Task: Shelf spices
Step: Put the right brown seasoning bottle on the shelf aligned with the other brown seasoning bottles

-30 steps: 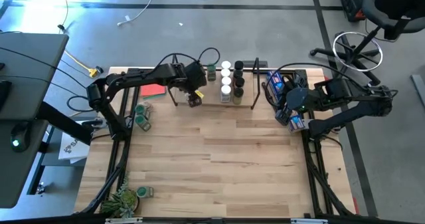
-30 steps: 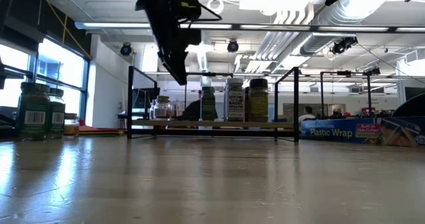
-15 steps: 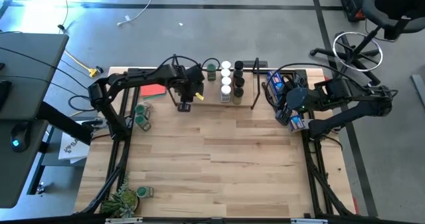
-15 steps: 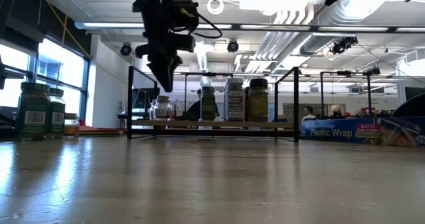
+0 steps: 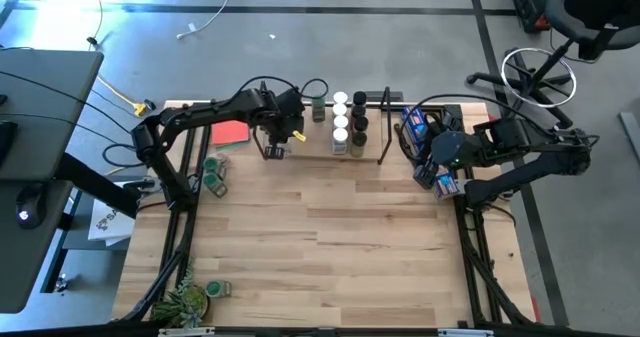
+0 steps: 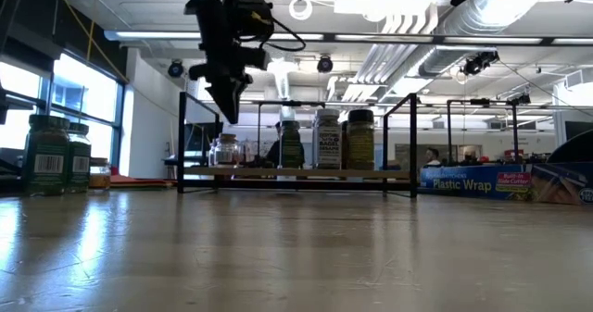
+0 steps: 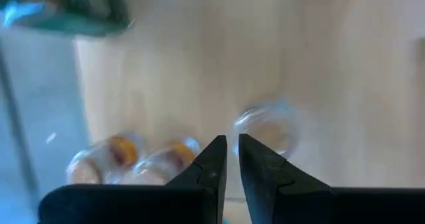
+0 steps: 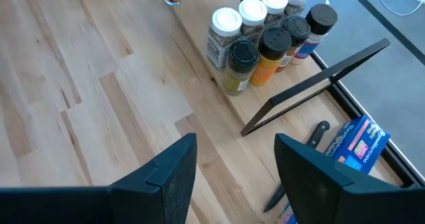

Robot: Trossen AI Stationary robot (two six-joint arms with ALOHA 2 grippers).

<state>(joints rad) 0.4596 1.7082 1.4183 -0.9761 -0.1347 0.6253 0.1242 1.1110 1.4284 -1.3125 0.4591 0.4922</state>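
My left gripper (image 7: pixel 232 161) has its fingers drawn nearly together with only a thin slit between them, and nothing sits in that slit. It hangs above the left end of the shelf (image 5: pixel 305 149), pointing down. Directly under it, in the left wrist view, I see a small clear jar (image 7: pixel 267 123) standing on the board, apart from my fingertips; in the low view the same jar (image 6: pixel 223 151) stands upright at the shelf's left end, with the gripper well above it. I judge that jar is shelved, which is why my fingers are empty and narrow.

Of the rest of the shelved spices (image 5: pixel 347 123), the white and black lids stand clustered toward the right end in two rows, with a green-lidded jar to their left, and more small clear jars stand at the left end. Two green-lidded jars (image 5: pixel 214 175) wait on the table near the left edge, and I take those as next.

My right gripper (image 8: pixel 236 161) is parked by the table's right edge, fingers well apart and holding nothing, looking toward the shelf. The blue packet (image 5: pixel 415 127) lies beside it, off the shelf.
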